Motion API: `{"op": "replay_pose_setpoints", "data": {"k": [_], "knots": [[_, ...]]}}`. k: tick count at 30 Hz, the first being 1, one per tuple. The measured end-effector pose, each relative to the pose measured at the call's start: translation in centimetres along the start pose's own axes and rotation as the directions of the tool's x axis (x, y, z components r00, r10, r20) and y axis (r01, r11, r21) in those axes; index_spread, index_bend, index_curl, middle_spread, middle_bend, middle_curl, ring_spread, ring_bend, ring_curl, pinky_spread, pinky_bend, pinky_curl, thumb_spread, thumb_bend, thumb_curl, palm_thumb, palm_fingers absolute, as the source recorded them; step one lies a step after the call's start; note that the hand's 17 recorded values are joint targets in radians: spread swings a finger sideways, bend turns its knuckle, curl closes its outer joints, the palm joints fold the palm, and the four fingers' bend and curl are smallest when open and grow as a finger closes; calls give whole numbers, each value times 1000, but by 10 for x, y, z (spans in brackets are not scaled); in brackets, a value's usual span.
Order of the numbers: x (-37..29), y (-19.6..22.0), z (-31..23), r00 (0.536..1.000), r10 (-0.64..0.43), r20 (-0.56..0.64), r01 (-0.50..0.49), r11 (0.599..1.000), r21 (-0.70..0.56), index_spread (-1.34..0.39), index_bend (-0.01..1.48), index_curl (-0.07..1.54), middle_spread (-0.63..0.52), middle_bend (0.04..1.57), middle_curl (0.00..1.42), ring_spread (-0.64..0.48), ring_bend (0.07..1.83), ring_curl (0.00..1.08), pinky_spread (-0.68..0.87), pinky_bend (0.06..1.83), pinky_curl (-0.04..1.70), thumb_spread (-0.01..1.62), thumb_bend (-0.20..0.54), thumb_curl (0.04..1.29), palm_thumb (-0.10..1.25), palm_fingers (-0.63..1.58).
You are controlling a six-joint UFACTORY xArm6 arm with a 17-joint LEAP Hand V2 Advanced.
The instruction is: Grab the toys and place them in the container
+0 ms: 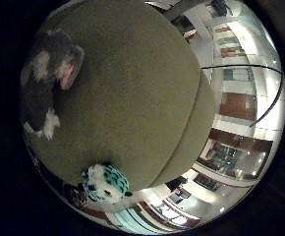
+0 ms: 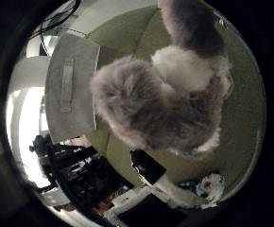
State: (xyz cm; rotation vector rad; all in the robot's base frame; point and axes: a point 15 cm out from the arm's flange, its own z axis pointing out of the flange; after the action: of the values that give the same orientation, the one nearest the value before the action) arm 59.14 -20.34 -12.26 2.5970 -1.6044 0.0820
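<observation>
Toys are lying on an olive-green round cushion (image 1: 132,88): a grey and white plush dog (image 2: 175,99) is filling much of the thumb-side view, so it is sitting close under the palm, while a teal and white striped plush (image 1: 104,183) is resting well apart near the cushion's edge. A grey fabric container (image 2: 71,90) is standing just beside the cushion. No part of the hand is clearly showing, so I cannot tell how its fingers are set, though the dog looks the nearer pick.

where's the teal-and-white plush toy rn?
The teal-and-white plush toy lies near the edge of the olive round cushion, apart from the grey-and-white plush dog, which is close under the palm.
</observation>
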Motion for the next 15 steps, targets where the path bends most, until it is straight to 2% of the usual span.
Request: {"op": "replay_pose_setpoints", "data": {"k": [7,11,14,15], "knots": [[-13,7,22,1000,-16,1,16,999,-43,-322,166,286,18,238,337,146,294,261,277,513,88,998,-27,289,456,164],[-17,6,24,1000,-28,1,28,998,-48,-331,192,298,-55,286,345,53,368,263,229,520,61,993,-26,291,464,415],[-19,8,24,999,-32,5,32,998,-56,-374,197,318,-167,415,390,-102,541,296,70,559,2,1002,-16,300,512,799],[-19,9,24,999,-33,8,33,998,-61,-382,204,325,-183,432,399,-123,552,299,39,567,-8,1007,-15,304,524,832]]}}
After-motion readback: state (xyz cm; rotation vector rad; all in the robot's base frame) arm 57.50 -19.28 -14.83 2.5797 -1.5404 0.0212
